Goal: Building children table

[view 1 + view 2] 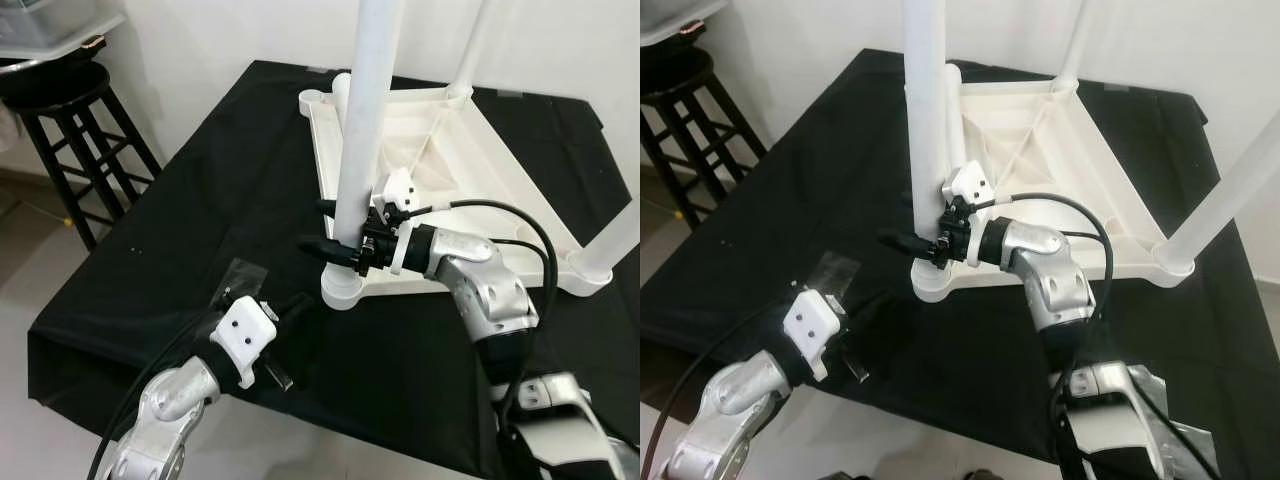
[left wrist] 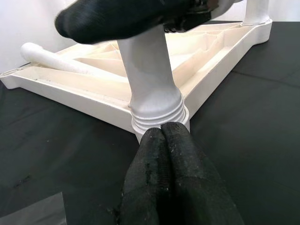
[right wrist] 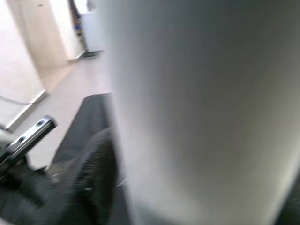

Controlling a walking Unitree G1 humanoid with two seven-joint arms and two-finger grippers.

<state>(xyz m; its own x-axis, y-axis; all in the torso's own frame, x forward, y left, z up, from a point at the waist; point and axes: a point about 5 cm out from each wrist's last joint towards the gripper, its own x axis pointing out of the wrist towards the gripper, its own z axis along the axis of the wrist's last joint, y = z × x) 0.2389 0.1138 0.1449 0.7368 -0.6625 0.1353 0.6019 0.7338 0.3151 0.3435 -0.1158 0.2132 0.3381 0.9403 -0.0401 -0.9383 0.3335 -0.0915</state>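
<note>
Left tool (image 2: pixel 161 129) shut, right tool (image 1: pixel 335 228) round leg (image 1: pixel 362 120)

Upturned tabletop (image 1: pixel 480 150) on cloth (image 1: pixel 180 230); legs (image 1: pixel 365 120) upright at corners; stool (image 1: pixel 70 130) left.

A black cloth (image 1: pixel 180 200) is spread as a work surface. A dark wooden round stool (image 1: pixel 70 130) is placed beside it, under a clear plastic box (image 1: pixel 45 25).

A black stool (image 1: pixel 62 120) stands on pale floor (image 1: pixel 30 250) by a white wall (image 1: pixel 230 30)
</note>
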